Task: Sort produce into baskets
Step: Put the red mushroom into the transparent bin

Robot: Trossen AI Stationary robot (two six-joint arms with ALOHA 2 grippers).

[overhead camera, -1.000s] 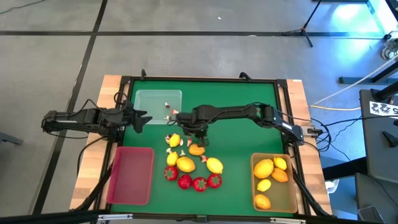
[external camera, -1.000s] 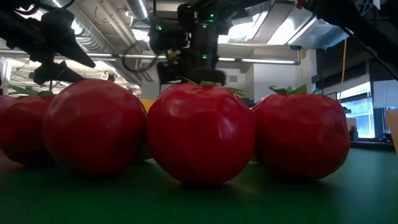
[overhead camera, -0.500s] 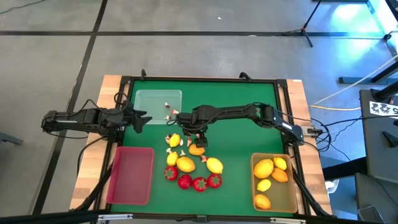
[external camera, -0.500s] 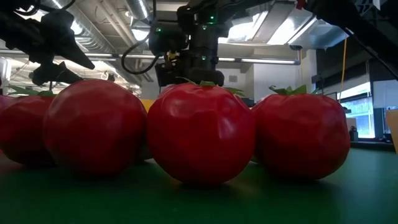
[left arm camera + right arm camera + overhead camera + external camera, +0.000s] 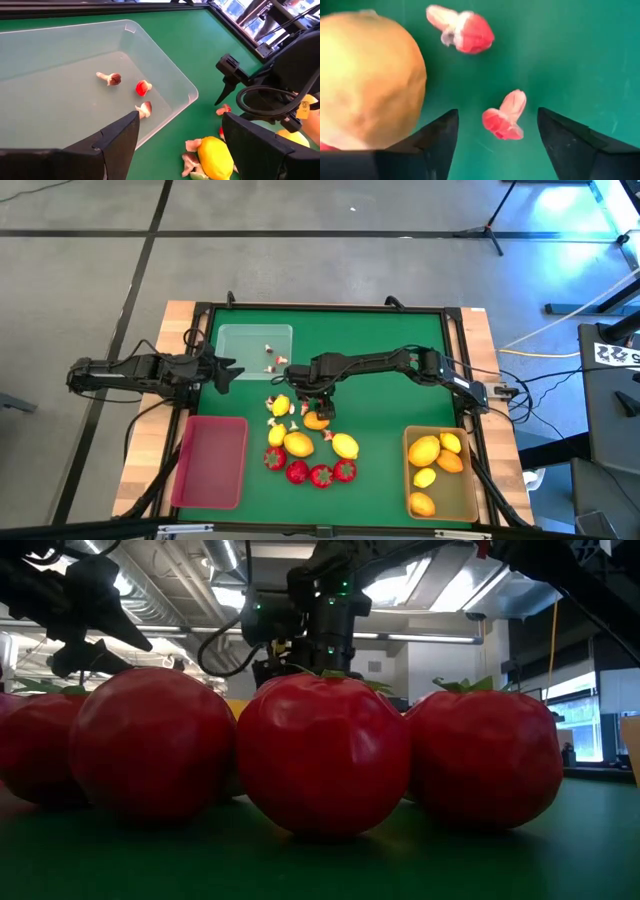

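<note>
1. Green felt covers the worktop (image 5: 380, 340), with grey floor around it and ceiling lights seen behind in the low view.
2. Over the loose pile, the right claw (image 5: 492, 150) is held with fingers spread on either side of a tiny pink-and-white toy bit (image 5: 505, 118), apparently lined up for pinching.
3. A round orange toy fruit (image 5: 367, 80) is seen just beside it.
4. Three similar bits are already lying in the clear plastic tray (image 5: 165, 75), the judged destination.
5. The left claw (image 5: 175, 145) is parked, spread, at that tray's edge.
6. Red toy tomatoes (image 5: 322, 755) are left unsorted; the red tray (image 5: 212, 462) holds nothing, while lemons fill the tan tray (image 5: 470, 498).
</note>
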